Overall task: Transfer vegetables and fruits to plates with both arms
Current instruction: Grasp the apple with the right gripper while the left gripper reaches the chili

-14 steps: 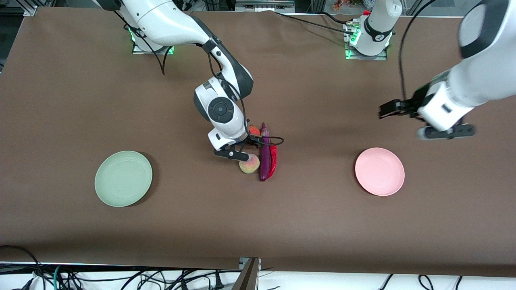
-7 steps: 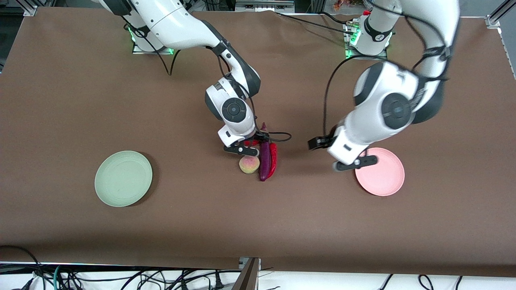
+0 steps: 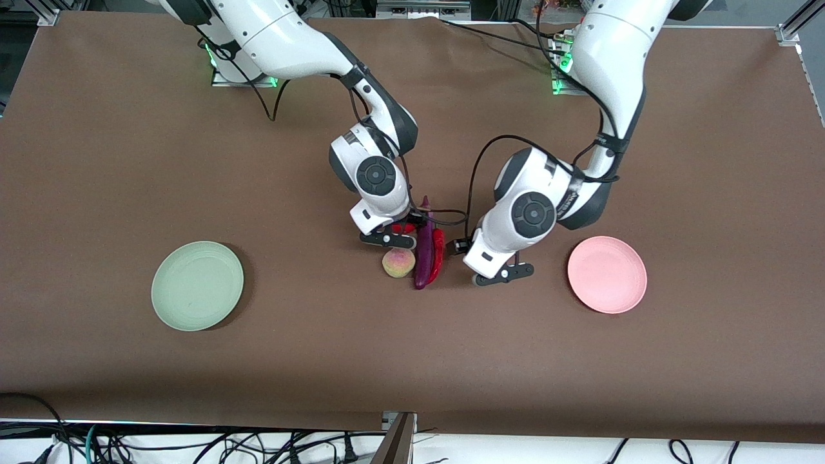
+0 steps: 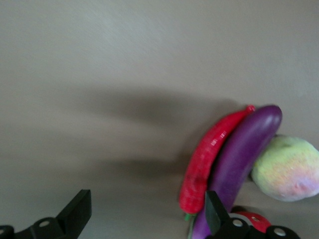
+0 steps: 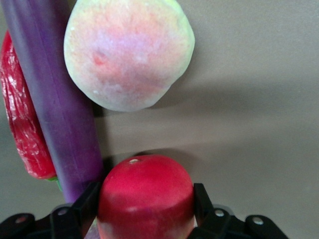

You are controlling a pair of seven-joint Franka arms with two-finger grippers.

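Note:
In the middle of the table the purple eggplant point(image 3: 423, 256) and the red chili point(image 3: 438, 258) lie side by side, with the peach point(image 3: 398, 263) touching the eggplant. My right gripper point(image 3: 387, 240) is shut on the red pomegranate point(image 5: 145, 191), which shows only as a red patch point(image 3: 404, 227) under the wrist. The right wrist view has the peach point(image 5: 129, 52), eggplant point(image 5: 55, 99) and chili point(image 5: 20, 124) just ahead. My left gripper point(image 3: 501, 275) hangs open and empty over bare table beside the chili point(image 4: 212, 154), one fingertip point(image 4: 214, 216) close to the eggplant point(image 4: 244, 159).
The mint green plate point(image 3: 197, 285) lies toward the right arm's end of the table, the pink plate point(image 3: 606, 274) toward the left arm's end. Both arms crowd the produce in the middle. Black cables loop off each wrist.
The left arm swung in from above the pink plate's end to beside the chili. The right gripper lowered onto the pomegranate and shut on it.

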